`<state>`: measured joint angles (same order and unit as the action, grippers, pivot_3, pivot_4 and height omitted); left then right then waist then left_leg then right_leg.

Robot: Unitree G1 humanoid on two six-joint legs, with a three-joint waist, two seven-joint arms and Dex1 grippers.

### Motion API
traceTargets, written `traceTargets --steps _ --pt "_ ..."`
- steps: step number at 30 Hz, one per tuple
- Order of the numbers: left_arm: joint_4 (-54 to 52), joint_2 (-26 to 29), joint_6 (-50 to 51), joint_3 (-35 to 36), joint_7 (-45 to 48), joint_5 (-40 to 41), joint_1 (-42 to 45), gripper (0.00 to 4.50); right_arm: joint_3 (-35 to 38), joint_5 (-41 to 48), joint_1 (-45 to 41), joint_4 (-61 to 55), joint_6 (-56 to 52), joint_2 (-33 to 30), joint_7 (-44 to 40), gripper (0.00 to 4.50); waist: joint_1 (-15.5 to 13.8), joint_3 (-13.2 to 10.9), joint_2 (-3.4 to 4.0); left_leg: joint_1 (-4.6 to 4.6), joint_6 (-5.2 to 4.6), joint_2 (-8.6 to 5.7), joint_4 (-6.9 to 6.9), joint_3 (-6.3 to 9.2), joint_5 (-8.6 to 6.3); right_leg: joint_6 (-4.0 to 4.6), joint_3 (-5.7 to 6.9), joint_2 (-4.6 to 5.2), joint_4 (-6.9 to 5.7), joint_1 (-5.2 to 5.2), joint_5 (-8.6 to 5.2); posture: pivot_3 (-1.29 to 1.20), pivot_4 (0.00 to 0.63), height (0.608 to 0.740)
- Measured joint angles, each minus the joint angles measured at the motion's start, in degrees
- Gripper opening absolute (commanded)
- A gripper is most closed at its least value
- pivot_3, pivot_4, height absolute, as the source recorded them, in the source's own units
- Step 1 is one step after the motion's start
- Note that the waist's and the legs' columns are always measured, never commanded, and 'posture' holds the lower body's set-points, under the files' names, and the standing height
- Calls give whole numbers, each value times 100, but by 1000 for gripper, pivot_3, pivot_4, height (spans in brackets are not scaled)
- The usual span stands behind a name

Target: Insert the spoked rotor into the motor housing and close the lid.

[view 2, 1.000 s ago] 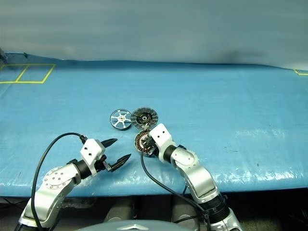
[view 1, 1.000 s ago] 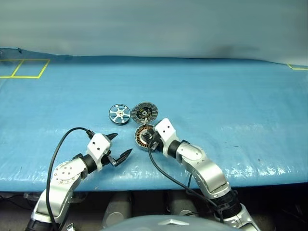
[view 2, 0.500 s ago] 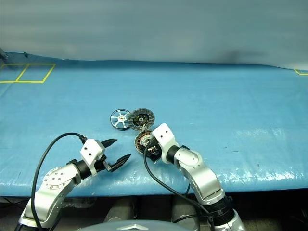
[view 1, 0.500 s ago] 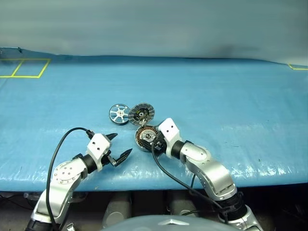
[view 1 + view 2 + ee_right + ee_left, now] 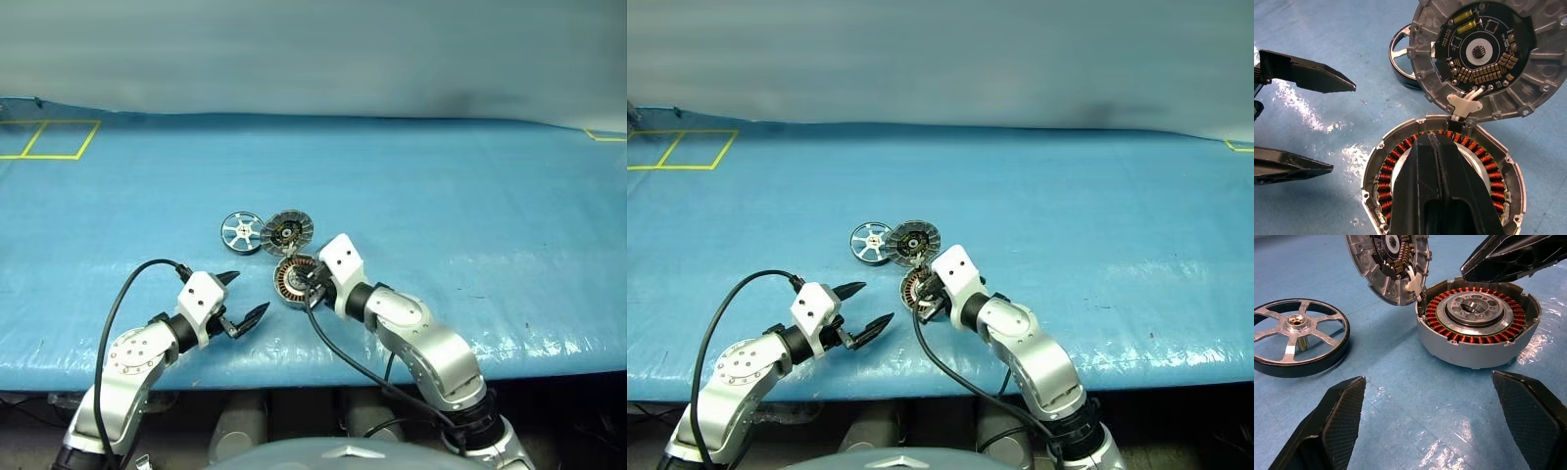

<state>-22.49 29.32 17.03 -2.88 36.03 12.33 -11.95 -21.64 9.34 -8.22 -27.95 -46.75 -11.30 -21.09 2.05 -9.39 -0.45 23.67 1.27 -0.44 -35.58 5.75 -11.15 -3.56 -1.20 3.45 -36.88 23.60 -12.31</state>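
The spoked rotor (image 5: 241, 233), a silver wheel, lies flat on the blue table. Just right of it the lid (image 5: 287, 232) stands tilted up, its dark circuit face (image 5: 1484, 54) showing, joined by a white link to the rim of the motor housing (image 5: 1476, 325). The housing sits open with copper windings around a pale hub. My right gripper (image 5: 1431, 139) is shut with nothing between its fingers, which lie over the housing's middle. My left gripper (image 5: 251, 292) stands open, low over the table, a short way left of the housing and nearer to me than the rotor.
A blue sheet (image 5: 441, 196) covers the table, with yellow tape squares (image 5: 49, 137) at the far left and a yellow corner (image 5: 602, 136) at the far right. The table's front edge (image 5: 549, 357) runs just below both arms. A black cable (image 5: 113, 313) loops over my left arm.
My right gripper's fingers have closed over the housing and its wrist has lifted slightly. The lid has shifted a little toward the rotor. The left arm has kept still.
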Motion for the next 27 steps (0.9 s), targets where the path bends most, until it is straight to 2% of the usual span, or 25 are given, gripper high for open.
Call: traceTargets --steps 27 --pt "-1 3 11 0 17 1 -5 4500 21 -16 -30 326 43 53 266 24 1 0 0 0 0 0 0 0 0 0 0 0 0 0 0 0 150 740"
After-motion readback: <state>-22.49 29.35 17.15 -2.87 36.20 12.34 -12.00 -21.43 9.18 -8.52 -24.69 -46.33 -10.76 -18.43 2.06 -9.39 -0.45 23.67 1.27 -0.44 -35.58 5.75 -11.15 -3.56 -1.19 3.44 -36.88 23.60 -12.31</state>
